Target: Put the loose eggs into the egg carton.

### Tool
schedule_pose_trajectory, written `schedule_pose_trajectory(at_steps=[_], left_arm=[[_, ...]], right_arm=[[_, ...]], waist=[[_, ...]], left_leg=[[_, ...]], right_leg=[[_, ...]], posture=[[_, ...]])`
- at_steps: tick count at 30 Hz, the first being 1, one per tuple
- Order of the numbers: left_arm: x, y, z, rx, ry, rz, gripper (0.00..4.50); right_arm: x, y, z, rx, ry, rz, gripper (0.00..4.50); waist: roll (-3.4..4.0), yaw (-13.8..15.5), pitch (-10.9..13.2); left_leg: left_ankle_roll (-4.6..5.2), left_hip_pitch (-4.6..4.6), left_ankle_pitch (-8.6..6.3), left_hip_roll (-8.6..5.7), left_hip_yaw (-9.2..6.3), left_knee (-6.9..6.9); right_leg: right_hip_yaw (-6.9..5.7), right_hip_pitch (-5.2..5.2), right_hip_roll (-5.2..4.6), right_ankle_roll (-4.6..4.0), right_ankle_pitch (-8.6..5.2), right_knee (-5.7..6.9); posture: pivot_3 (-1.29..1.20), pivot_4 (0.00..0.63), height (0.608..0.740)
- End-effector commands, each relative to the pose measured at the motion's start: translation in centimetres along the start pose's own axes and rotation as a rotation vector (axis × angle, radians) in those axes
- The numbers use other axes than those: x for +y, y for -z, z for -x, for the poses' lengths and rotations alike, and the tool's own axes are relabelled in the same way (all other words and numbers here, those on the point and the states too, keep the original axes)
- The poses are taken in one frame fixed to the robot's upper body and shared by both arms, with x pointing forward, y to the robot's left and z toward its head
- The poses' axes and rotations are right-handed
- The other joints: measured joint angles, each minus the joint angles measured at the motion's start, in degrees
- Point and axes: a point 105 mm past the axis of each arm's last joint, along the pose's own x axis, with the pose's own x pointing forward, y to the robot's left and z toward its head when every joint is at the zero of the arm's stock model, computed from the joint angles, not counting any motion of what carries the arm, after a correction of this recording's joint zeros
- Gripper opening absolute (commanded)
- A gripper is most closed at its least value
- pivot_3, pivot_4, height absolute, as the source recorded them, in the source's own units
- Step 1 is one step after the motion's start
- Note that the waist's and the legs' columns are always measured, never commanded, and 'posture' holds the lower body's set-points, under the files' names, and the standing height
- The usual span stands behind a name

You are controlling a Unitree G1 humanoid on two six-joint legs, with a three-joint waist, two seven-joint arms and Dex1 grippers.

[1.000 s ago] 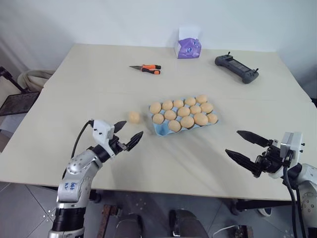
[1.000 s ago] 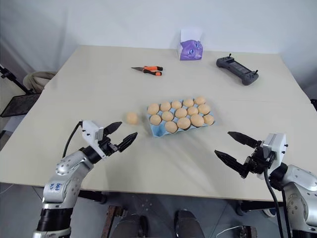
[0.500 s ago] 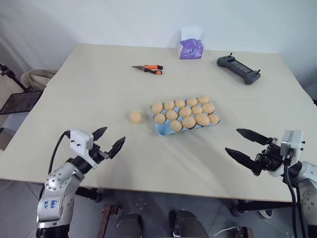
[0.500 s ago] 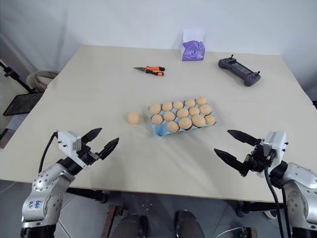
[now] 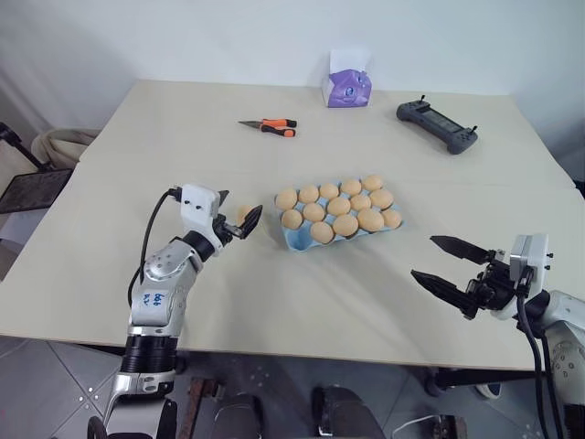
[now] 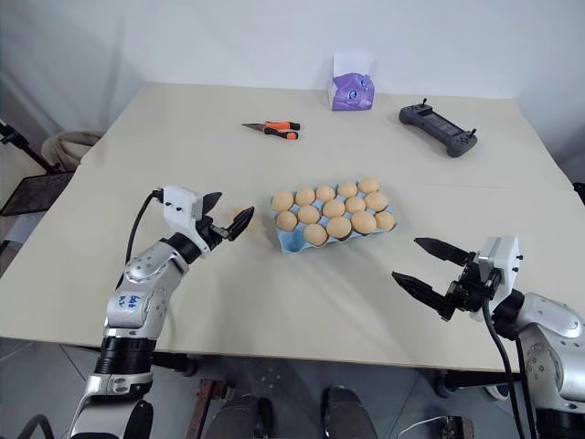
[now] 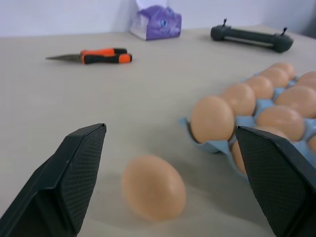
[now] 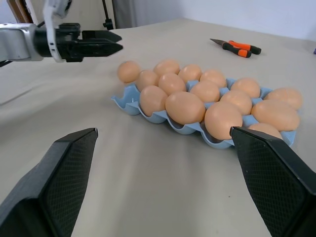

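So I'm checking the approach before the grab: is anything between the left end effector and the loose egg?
Nothing visible. The left end effector is open, and the loose egg lies on bare table between its fingers, beside the egg carton.

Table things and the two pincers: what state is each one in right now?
Loose egg: lying on the table beside the carton, between the left pincer's fingers, untouched.
Egg carton: lidless, cups nearly all filled.
Left pincer: open.
Right pincer: open, empty.
Orange-handled pliers: shut, lying flat.
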Motion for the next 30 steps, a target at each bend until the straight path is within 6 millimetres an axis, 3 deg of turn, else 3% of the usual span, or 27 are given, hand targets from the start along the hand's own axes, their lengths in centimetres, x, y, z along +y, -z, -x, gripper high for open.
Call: schedule_pose_trajectory(at_steps=[1, 9, 12, 17, 20, 26, 30], left_arm=[[0.2, -0.3, -0.8, 0.008, -0.031, -0.014, 4.46], [0.1, 1.2, -1.9, 0.102, -0.018, -0.004, 4.46], [0.0, 1.5, -2.0, 0.124, -0.015, 0.011, 3.87], [-0.3, 1.7, -1.8, 0.147, 0.004, 0.022, 2.28], [-0.4, 1.1, -1.6, 0.112, 0.016, 0.007, 2.28], [-5.0, -2.4, -0.3, -0.068, 0.281, 0.024, 2.28], [-7.4, -3.2, 0.4, -0.084, 0.395, 0.063, 2.28]], right_arm=[[-0.1, -1.0, 0.4, -0.01, 0.007, 0.037, 4.5], [0.0, -0.8, 0.5, -0.003, 0.016, 0.034, 4.5], [0.0, -0.8, 0.5, -0.003, 0.019, 0.036, 4.5], [0.0, -0.8, 0.6, -0.001, 0.024, 0.037, 4.5], [0.0, -0.7, 0.6, -0.001, 0.027, 0.037, 4.5], [-0.1, -0.7, 0.4, -0.003, 0.025, 0.036, 4.5], [-0.1, -0.6, 0.4, -0.004, 0.025, 0.034, 4.5]], waist=[[0.0, 0.1, 0.0], [-0.01, 0.1, 0.0], [-0.01, 0.1, 0.0], [-0.01, 0.1, 0.0], [-0.01, 0.1, 0.0], [-0.01, 0.1, 0.0], [-0.01, 0.1, 0.0]], left_leg=[[0.0, 0.0, 0.0, 0.0, 0.0, 0.0], [-0.01, 0.01, 0.01, 0.0, 0.01, 0.0], [-0.03, 0.02, 0.02, 0.0, 0.0, 0.0], [-0.04, 0.02, 0.03, 0.0, 0.0, 0.0], [-0.05, 0.02, 0.03, 0.0, 0.01, 0.02], [-0.07, 0.0, 0.04, 0.0, 0.01, -0.01], [-0.08, 0.01, 0.04, 0.0, 0.02, 0.02]], right_leg=[[-0.01, 0.0, -0.01, 0.0, 0.0, 0.01], [0.0, -0.01, -0.01, 0.0, 0.0, 0.05], [-0.02, -0.01, 0.0, 0.0, 0.0, 0.07], [-0.01, -0.02, 0.0, 0.0, 0.0, 0.09], [-0.01, -0.02, -0.01, 0.0, 0.0, 0.1], [-0.01, -0.04, -0.02, -0.01, 0.0, 0.09], [0.01, -0.03, -0.02, -0.01, 0.0, 0.1]], posture=[[0.0, 0.15, 0.74], [0.0, 0.15, 0.74], [0.0, 0.15, 0.74], [0.0, 0.15, 0.74], [0.0, 0.15, 0.74], [0.0, 0.15, 0.74], [0.0, 0.15, 0.74]])
